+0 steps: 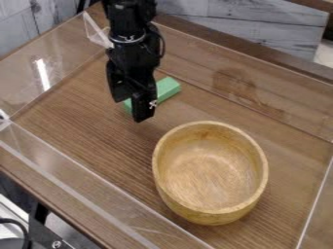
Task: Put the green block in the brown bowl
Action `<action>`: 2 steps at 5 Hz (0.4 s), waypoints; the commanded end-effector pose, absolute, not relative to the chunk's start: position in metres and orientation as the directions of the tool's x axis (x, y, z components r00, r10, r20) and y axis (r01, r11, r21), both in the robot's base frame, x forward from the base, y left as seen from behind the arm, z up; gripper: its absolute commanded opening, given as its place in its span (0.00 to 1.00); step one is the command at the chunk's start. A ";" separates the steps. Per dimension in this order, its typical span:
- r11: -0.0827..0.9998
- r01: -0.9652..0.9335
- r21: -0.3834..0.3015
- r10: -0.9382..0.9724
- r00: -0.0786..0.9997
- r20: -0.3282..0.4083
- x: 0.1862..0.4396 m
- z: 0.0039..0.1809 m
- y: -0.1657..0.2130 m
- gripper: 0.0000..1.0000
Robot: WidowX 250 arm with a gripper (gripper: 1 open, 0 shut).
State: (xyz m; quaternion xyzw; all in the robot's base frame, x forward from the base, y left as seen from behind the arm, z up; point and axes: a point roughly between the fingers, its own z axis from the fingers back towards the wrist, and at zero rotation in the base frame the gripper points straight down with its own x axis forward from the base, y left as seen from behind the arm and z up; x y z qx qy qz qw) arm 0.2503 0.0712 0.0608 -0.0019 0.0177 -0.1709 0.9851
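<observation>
The green block (166, 89) lies flat on the wooden tabletop, left of centre, with its left half covered by my gripper. My gripper (130, 100) points straight down over that end of the block. Its jaws stand open, one black finger (142, 107) on the near side of the block and the other on the far side. I cannot tell whether the fingers touch the block. The brown bowl (164, 156) is round, light tan wood with a thick rim. It sits empty at the lower right, a short way from the block.
A low clear plastic wall (39, 68) runs around the wooden table (78, 136). A small clear plastic stand (99, 33) sits at the back left corner, behind the arm. A pale marbled wall (279, 24) lies beyond the far edge.
</observation>
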 end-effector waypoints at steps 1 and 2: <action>0.940 0.339 0.024 -0.340 0.940 0.027 0.265 0.071 0.076 1.00; 0.939 0.343 0.023 -0.344 0.938 0.038 0.269 0.068 0.076 1.00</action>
